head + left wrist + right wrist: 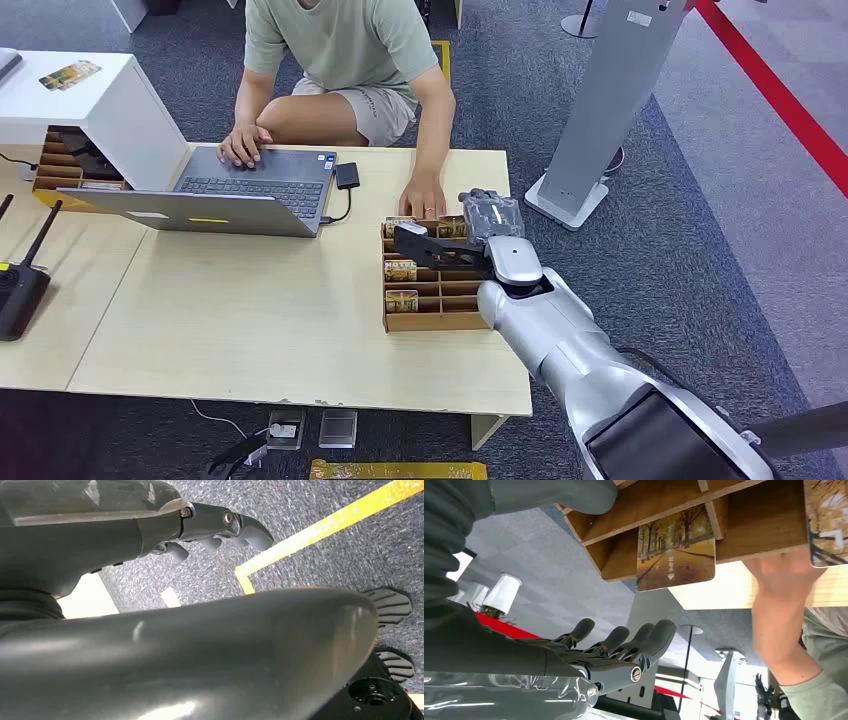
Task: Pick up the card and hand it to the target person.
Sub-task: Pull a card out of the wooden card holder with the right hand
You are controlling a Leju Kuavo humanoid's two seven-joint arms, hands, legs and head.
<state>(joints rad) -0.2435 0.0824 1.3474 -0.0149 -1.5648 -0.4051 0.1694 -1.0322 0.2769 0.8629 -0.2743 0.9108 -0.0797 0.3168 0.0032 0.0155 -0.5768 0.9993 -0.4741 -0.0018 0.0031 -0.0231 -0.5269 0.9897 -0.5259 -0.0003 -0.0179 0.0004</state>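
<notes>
A wooden card tray point(436, 300) stands on the table's right part, with picture cards point(400, 269) upright in its slots. My right hand point(478, 232) hovers over the tray's far end, thumb and fingers apart, holding nothing. In the right wrist view an autumn-tree card point(676, 547) sticks out of a slot of the tray point(754, 527), between my thumb point(549, 495) and my fingers point(624, 645), touching neither. The person point(345, 50) sits across the table, one hand point(423, 200) flat beside the tray. My left hand point(220, 525) hangs over the carpet, holding nothing.
An open laptop point(240, 195) lies in front of the person, whose other hand rests on it. A white box point(85, 100) and a black device with antennas point(20, 290) stand at the left. A grey floor stand point(605, 110) rises right of the table.
</notes>
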